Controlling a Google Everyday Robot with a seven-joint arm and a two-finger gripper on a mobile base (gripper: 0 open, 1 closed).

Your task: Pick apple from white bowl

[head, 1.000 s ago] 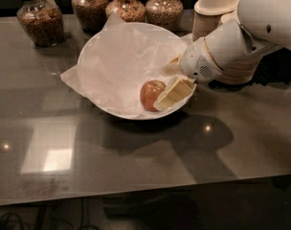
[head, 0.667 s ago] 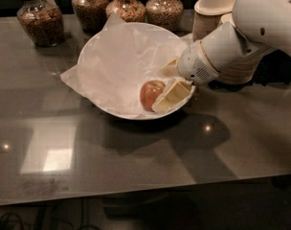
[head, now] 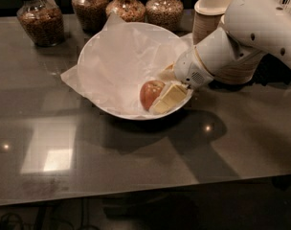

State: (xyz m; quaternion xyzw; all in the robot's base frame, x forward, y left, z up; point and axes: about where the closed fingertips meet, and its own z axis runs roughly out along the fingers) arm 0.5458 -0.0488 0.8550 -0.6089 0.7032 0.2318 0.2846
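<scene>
The apple (head: 149, 93), reddish-orange with a yellowish patch, lies in the right front part of the white bowl (head: 112, 42), on its crumpled white paper lining. My gripper (head: 157, 93) reaches into the bowl from the right. Its pale fingers stand on both sides of the apple, the near one (head: 168, 98) against the apple's front right side and the far one (head: 167, 73) just behind it. The fingers are open around the apple, which still rests in the bowl. The apple's right side is hidden behind the near finger.
Several glass jars of grains (head: 40, 20) stand along the back of the dark table (head: 136, 162). Stacks of beige paper bowls (head: 212, 11) stand at the back right, behind my white arm (head: 251, 37). The bowl's paper hangs over its left rim (head: 71, 75).
My gripper has shifted very slightly around the apple. The apple and the bowl have stayed in place.
</scene>
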